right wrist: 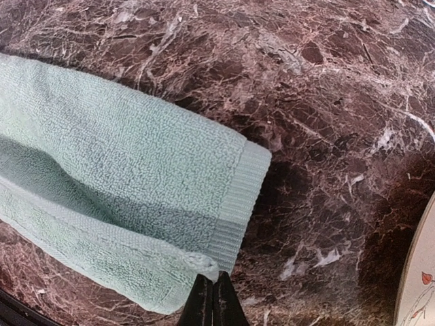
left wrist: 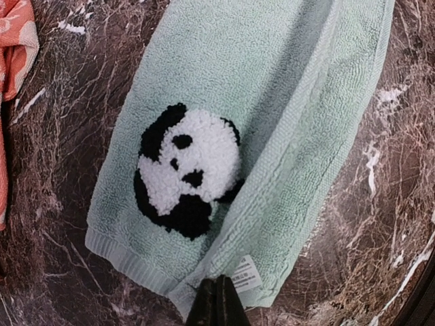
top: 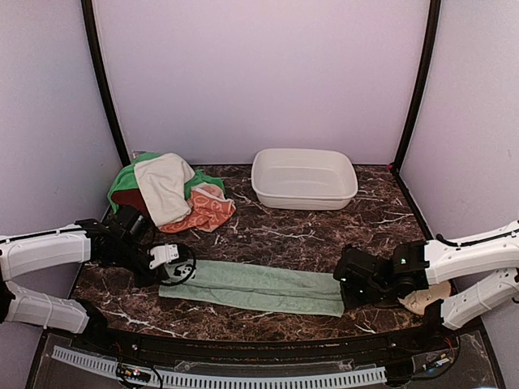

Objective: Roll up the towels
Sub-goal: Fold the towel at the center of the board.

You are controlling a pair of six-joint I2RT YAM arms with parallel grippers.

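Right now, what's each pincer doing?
Left pincer: closed on a corner of the sage-green towel.
Right pincer: closed on that towel's opposite end.

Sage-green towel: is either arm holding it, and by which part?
Both pinch the towel: left gripper at the panda end's hem by the label, right gripper at the opposite end's corner.

So the soft pale sage-green terry towel (top: 259,286) in front of me has a fuzzy black-and-white panda patch (left wrist: 185,170), and the marble tabletop (top: 308,235) is dark brown with white veins. I can also see a cream-white cloth towel (top: 166,186), a bright green cloth towel (top: 123,182) and an orange cloth towel (top: 207,209) with pale swirls. The rectangular plastic basin (top: 304,197) is plain white, and the round cream plate (right wrist: 416,285) has a bit of red flower drawn on it.
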